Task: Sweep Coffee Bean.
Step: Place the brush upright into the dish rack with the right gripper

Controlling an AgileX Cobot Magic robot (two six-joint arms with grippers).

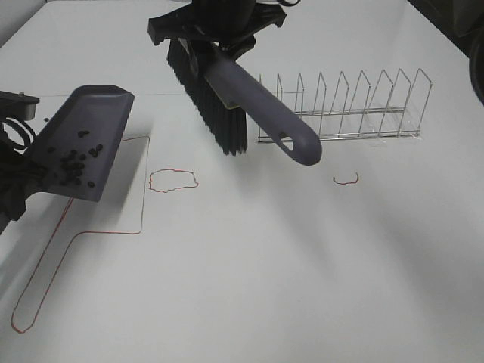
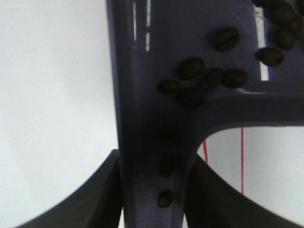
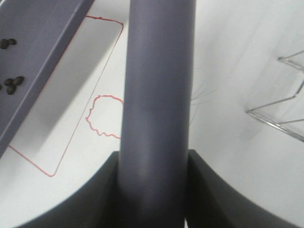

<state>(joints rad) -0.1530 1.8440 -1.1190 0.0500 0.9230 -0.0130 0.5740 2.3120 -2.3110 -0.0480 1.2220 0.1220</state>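
Observation:
My left gripper is shut on the handle of a grey-purple dustpan, which is held tilted above the table at the left. Many coffee beans lie in the pan, and some have rolled down its handle. At the top centre my right gripper is shut on a grey-purple brush, raised off the table. Its black bristles point down and left, and its handle end points to the lower right. The right wrist view shows the brush handle between the dark fingers and the dustpan beside it.
A wire rack stands on the white table to the right of the brush. Red lines are drawn on the table: a dustpan-shaped outline, a small blob outline and a short curved mark.

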